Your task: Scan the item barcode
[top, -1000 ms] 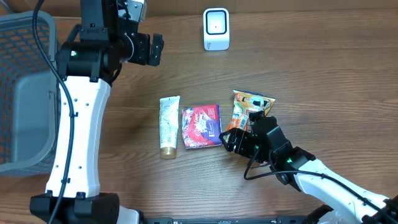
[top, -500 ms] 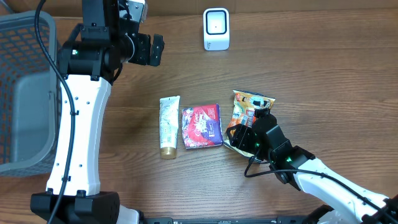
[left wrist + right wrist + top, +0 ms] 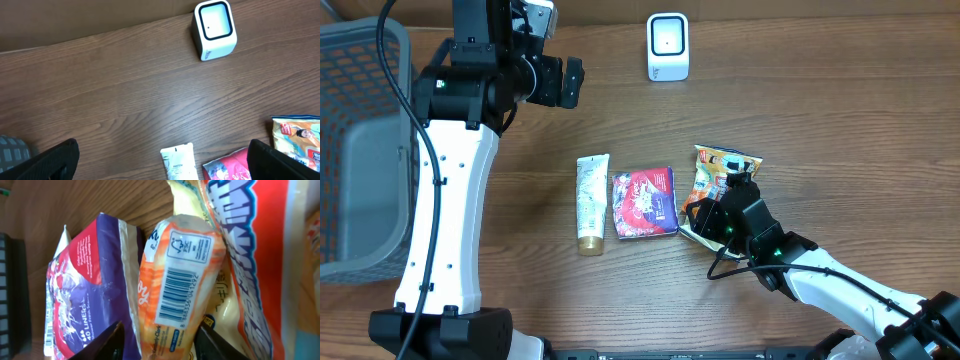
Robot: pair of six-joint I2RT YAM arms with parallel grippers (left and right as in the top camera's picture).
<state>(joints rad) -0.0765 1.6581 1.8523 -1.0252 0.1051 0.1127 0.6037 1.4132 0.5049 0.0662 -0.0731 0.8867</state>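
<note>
Three items are seen from overhead: a tube (image 3: pixel 591 200), a red packet (image 3: pixel 643 202) and the orange bag (image 3: pixel 722 168), its near end straddled by the right gripper (image 3: pixel 705 216). At the left wrist, the left gripper (image 3: pixel 162 152) is shown spread wide, the scanner (image 3: pixel 215 29) beyond. At the right wrist, the bag's barcode (image 3: pixel 175 292) is framed by half-parted fingers (image 3: pixel 107 342); whether it is clamped cannot be told.

White scanner (image 3: pixel 215 29) upright on wood table (image 3: pixel 125 100); tube (image 3: pixel 177 162), red pouch (image 3: pixel 227 167), orange bag (image 3: pixel 297 137) along bottom edge.
</note>
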